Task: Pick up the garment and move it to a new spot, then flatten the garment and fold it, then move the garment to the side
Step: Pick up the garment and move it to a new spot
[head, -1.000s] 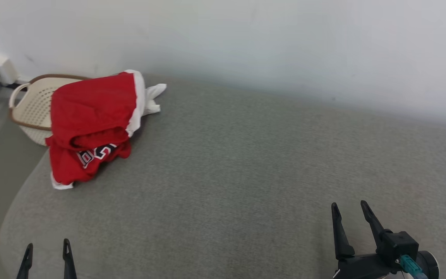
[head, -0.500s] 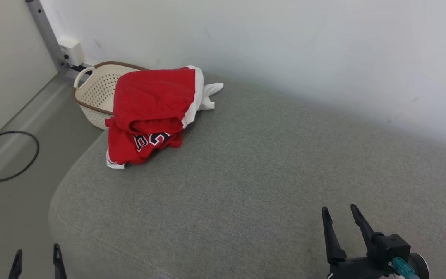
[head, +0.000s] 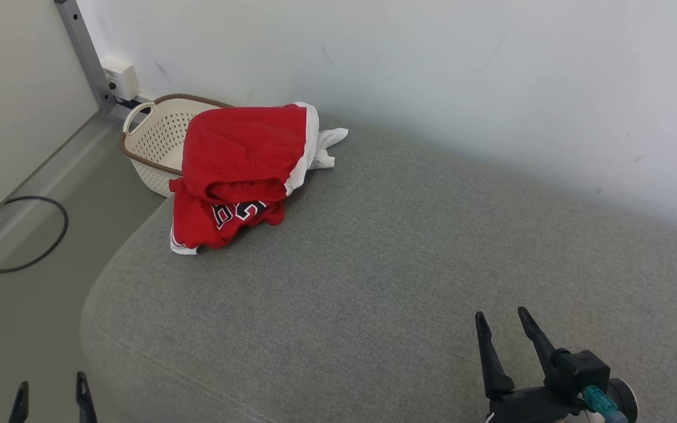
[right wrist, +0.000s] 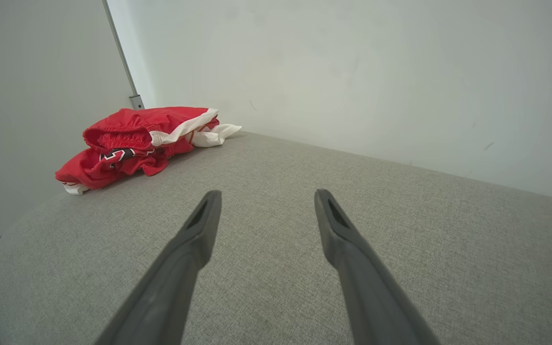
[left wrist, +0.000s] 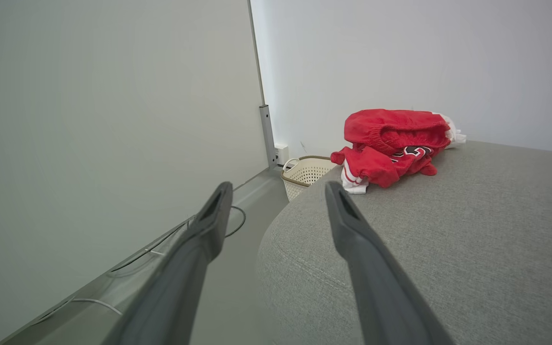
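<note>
Red garment (head: 238,170) bunched on grey sofa (head: 374,282) corner, beside basket (head: 153,138) — left fingers (head: 84,402), right fingers (head: 489,355) spread, empty, well apart from it.

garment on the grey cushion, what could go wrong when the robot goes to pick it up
1. The garment lies bunched at the far left corner of the cushion, beside the basket on the floor. A nudge from the open left gripper or right gripper could push it off the edge.
2. It is crumpled in layers, so a pinch may catch only one layer and lift it tangled.
</note>
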Available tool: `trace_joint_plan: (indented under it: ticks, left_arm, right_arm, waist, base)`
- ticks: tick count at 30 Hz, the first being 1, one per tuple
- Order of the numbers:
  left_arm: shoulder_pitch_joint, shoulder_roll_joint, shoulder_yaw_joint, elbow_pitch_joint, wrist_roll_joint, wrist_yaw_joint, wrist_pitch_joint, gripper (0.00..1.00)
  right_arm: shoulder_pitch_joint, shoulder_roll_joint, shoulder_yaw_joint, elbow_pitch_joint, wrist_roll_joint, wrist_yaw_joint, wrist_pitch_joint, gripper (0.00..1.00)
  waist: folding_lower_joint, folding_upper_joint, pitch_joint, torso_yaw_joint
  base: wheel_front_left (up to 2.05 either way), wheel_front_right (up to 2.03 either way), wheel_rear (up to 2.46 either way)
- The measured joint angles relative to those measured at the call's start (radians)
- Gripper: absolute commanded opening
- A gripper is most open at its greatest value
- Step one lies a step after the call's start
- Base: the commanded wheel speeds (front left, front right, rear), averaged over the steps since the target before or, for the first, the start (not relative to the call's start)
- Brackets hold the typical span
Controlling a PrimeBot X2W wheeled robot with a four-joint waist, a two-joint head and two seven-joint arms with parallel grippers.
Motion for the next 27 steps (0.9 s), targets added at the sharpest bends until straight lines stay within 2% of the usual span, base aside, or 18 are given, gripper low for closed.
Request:
trace_joint_plan:
  ticks: [4,8,13,20,27]
  left_arm:
    - [-0.025,-0.01,-0.004,-0.005,-0.017,-0.021,0.0,1.0]
    - [-0.115,-0.003,-0.019,0.01,-0.034,-0.072,0.0,1.0]
    - [-0.261,0.038,0.005,0.054,-0.058,-0.122,0.0,1.0]
    - [-0.467,0.09,0.042,0.16,-0.121,-0.189,-0.002,1.0]
    - [-0.645,0.153,0.055,0.279,-0.153,-0.222,0.016,1.0]
  right_arm:
    - [0.0,0.0,0.005,0.002,0.002,0.0,0.0,1.0]
    - [0.002,0.0,0.009,-0.012,0.006,0.0,0.0,1.0]
    - [0.003,0.0,0.051,-0.028,0.007,0.0,0.0,1.0]
    - [-0.054,0.001,0.102,-0.052,-0.009,0.0,0.0,1.0]
    - [-0.088,0.001,0.097,-0.075,-0.037,0.0,0.0,1.0]
  waist:
    - [0.0,0.0,-0.002,-0.002]
    - [0.0,0.0,-0.003,-0.01]
    - [0.0,-0.0001,0.003,-0.034]
    - [0.0,0.0,0.044,-0.108]
    - [0.0003,0.0,0.11,-0.181]
  base:
    - [0.0,0.0,0.0]
    - [0.0,0.0,0.0]
    - [0.0,0.0,0.0]
    - [0.0,0.0,0.0]
    - [0.0,0.0,0.0]
